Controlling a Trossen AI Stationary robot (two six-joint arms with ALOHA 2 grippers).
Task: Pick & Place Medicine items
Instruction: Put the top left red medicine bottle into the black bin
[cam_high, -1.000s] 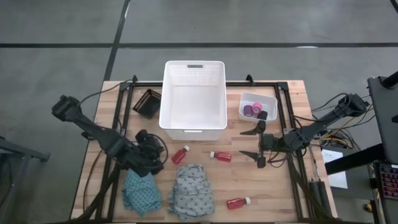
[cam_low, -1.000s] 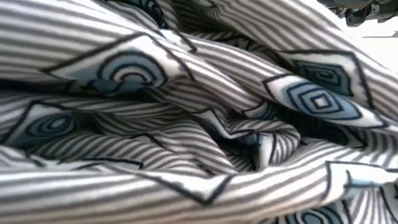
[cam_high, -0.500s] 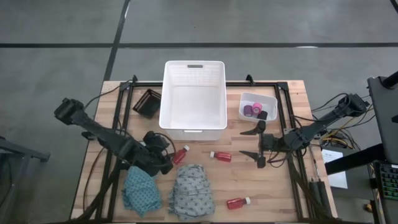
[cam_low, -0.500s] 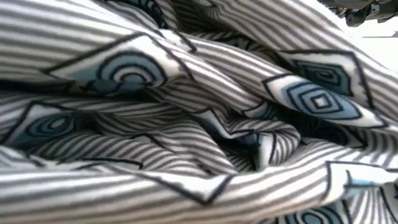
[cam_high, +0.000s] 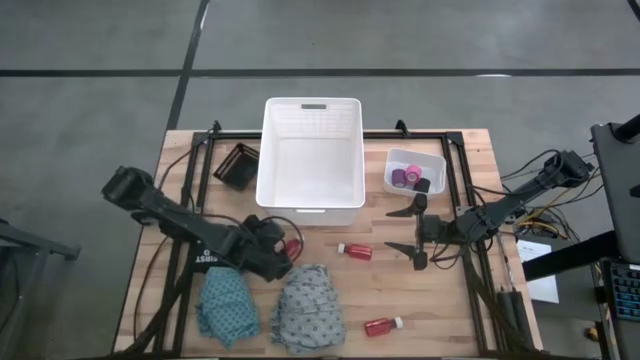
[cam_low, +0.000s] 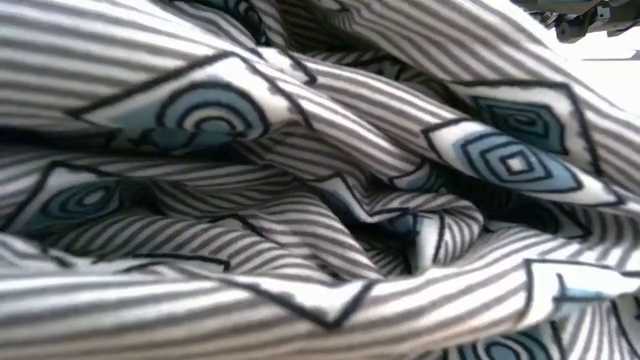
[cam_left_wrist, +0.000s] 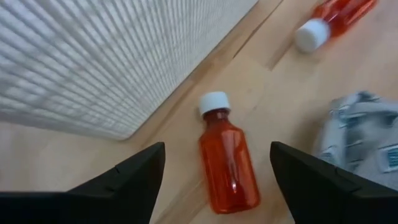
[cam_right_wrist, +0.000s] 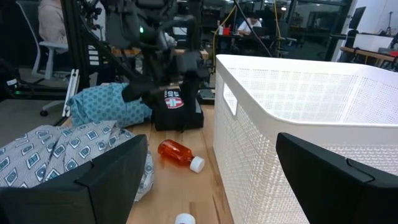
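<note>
A red bottle (cam_left_wrist: 227, 165) with a white cap lies on its side on the table just in front of the white basket (cam_high: 312, 160). My left gripper (cam_left_wrist: 216, 146) is open, one finger on either side of this bottle, apart from it. In the high view the gripper (cam_high: 283, 253) covers most of the bottle. A second red bottle (cam_high: 355, 251) lies at mid-table, and a third (cam_high: 383, 325) nearer the front. The teal cloth (cam_high: 225, 305) and the grey cloth (cam_high: 308, 308) lie bunched at the front. My right gripper (cam_high: 390, 230) waits open, right of centre.
A small clear tub (cam_high: 413, 172) holding purple, pink and black rolls stands right of the basket. A black tray (cam_high: 238, 165) sits left of it. The grey cloth (cam_low: 320, 180) fills the low view. People sit in the room beyond the table.
My left gripper has moved toward the table's right edge, from above the table just behind the teal cloth to the red bottle in front of the basket. The cloths and the bottles have stayed where they were.
</note>
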